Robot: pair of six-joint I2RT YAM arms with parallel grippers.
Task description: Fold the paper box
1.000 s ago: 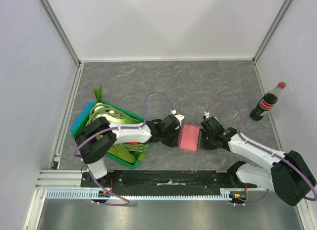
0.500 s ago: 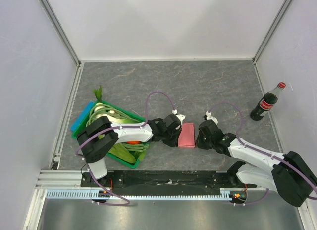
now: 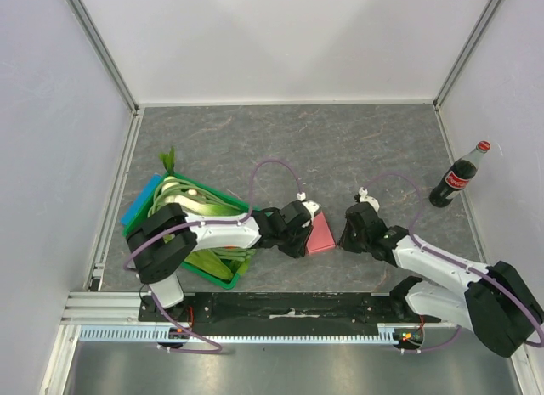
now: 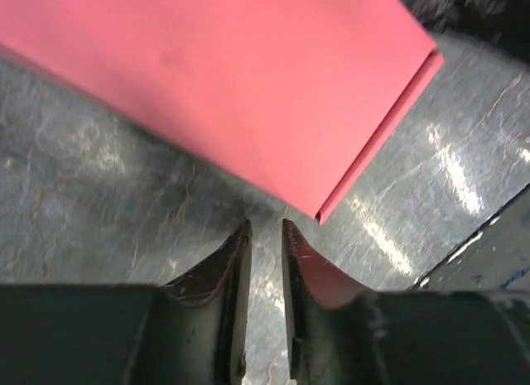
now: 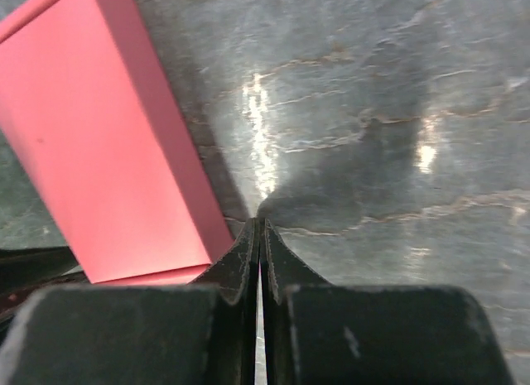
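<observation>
- One pink paper box (image 3: 320, 236), one green crate (image 3: 217, 194) of vegetables, one cola bottle (image 3: 460, 175), and two arms on one grey table (image 3: 340, 140).
- The left arm (image 3: 221, 232) reaches low to the right. Its jaws stand a narrow slit apart, holding nothing, just short of the box's corner.
- The right arm (image 3: 429, 259) reaches low to the left. Its jaws are pressed together, holding nothing, with their tips at the box's other side (contact unclear).
- The box sits between both jaws, near the table's near edge. The crate is to its left, the bottle well apart by the right wall, and the table runs on beyond to the far wall.
</observation>
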